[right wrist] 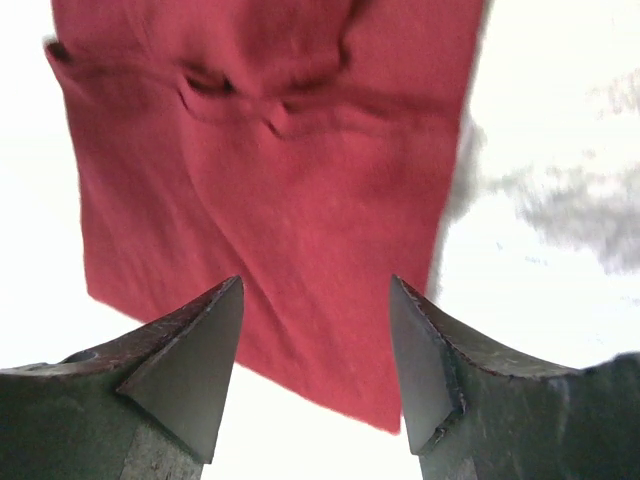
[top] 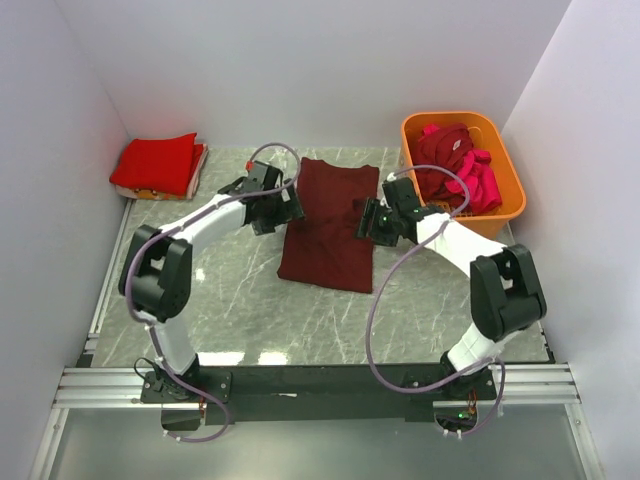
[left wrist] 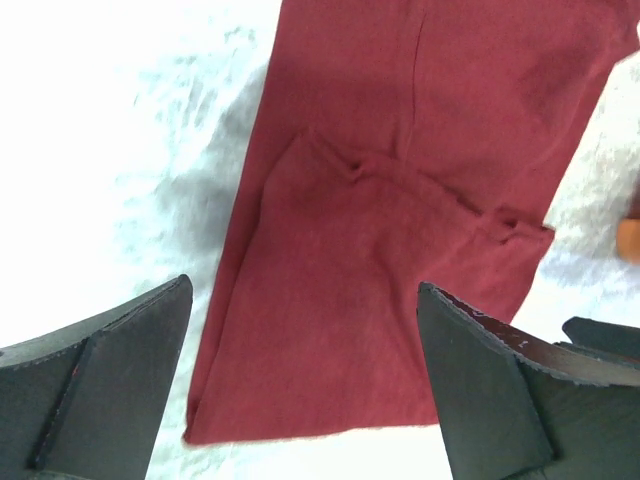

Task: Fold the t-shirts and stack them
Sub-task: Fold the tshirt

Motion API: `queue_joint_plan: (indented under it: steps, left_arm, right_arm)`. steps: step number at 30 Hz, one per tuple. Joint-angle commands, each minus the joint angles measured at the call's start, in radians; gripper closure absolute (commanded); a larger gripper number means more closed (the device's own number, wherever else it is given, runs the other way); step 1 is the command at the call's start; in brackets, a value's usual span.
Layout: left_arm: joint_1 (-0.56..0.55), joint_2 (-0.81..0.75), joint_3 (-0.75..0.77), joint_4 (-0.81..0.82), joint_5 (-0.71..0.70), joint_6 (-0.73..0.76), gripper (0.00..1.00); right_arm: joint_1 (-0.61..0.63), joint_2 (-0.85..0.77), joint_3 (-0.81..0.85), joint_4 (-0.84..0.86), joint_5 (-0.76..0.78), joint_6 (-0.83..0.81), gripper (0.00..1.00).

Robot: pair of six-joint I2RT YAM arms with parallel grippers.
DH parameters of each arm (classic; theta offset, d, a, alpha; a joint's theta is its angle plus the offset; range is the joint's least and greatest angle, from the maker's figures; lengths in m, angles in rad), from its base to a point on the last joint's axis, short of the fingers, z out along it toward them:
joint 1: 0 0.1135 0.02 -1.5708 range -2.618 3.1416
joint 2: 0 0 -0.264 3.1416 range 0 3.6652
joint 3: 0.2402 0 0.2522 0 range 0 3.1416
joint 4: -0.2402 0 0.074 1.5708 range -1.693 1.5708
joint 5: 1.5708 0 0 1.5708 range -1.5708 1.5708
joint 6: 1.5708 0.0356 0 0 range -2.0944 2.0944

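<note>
Top external view is showing a maroon t-shirt [top: 328, 225] lying flat in the middle of the marbled table [top: 250, 310], folded into a narrow rectangle whose long sides are running from the far wall toward the arm bases. The left gripper [top: 275, 212] is sitting at the shirt's left edge, toward its far end. The right gripper [top: 370, 222] is sitting at the opposite edge at much the same level, so the cloth is lying between the two.

Seen from the left wrist, the left gripper [left wrist: 302, 290] is standing wide apart with nothing between its dark fingers. The maroon t-shirt [left wrist: 400, 150] is filling the space ahead of the gap, with a folded-over layer making a wrinkled seam across it, and its near hem is showing lower down, between the fingers.

Seen from the right wrist, the right gripper [right wrist: 316, 282] is also standing apart, at a narrower spread, and is gripping nothing. The maroon t-shirt [right wrist: 260, 180] is lying ahead of and beneath the gap, one corner reaching down toward the right-hand finger. Neither pair of fingertips is touching the cloth.

Folded red t-shirts [top: 158, 165] are resting in a pile in the far left corner, well apart from both arms. An orange basket [top: 505, 200] is standing in the far right corner, just beside the right arm, and is holding crumpled t-shirts [top: 455, 165] in red and magenta.
</note>
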Motion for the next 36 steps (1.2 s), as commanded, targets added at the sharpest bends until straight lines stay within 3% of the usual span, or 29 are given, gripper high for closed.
queue_joint_plan:
  steps: [1,8,11,15,21,22,24,27,31,36]
  left_arm:
    - [0.001,-0.077,-0.068,0.019,0.014,0.015,0.01]
    - [0.000,-0.163,-0.274,0.082,0.121,0.000,0.01]
    - [0.000,-0.160,-0.344,0.103,0.171,-0.014,0.08]
    - [0.000,-0.141,-0.409,0.125,0.204,-0.028,0.31]
    - [-0.002,-0.137,-0.455,0.157,0.245,-0.035,0.57]
    - [-0.002,-0.134,-0.454,0.154,0.258,-0.035,0.68]
    - [-0.003,-0.130,-0.461,0.154,0.278,-0.031,0.84]
    - [-0.003,-0.134,-0.469,0.146,0.259,-0.029,0.99]
    - [-0.005,-0.146,-0.467,0.137,0.242,-0.023,0.99]
    - [-0.009,-0.245,-0.547,0.080,0.204,-0.031,0.99]
  right_arm:
    - [0.001,-0.089,-0.071,0.014,-0.020,-0.020,0.33]
    - [0.023,-0.173,-0.246,0.052,-0.113,0.004,0.33]
    - [0.032,-0.201,-0.303,0.072,-0.133,0.018,0.34]
    - [0.035,-0.201,-0.364,0.092,-0.140,0.039,0.39]
    - [0.037,-0.195,-0.433,0.114,-0.141,0.049,0.45]
    - [0.037,-0.184,-0.437,0.112,-0.141,0.050,0.46]
    - [0.037,-0.178,-0.443,0.118,-0.144,0.050,0.50]
    - [0.038,-0.183,-0.455,0.143,-0.149,0.059,0.61]
    - [0.040,-0.181,-0.453,0.151,-0.167,0.055,0.98]
    - [0.096,-0.297,-0.538,0.114,-0.238,0.076,1.00]
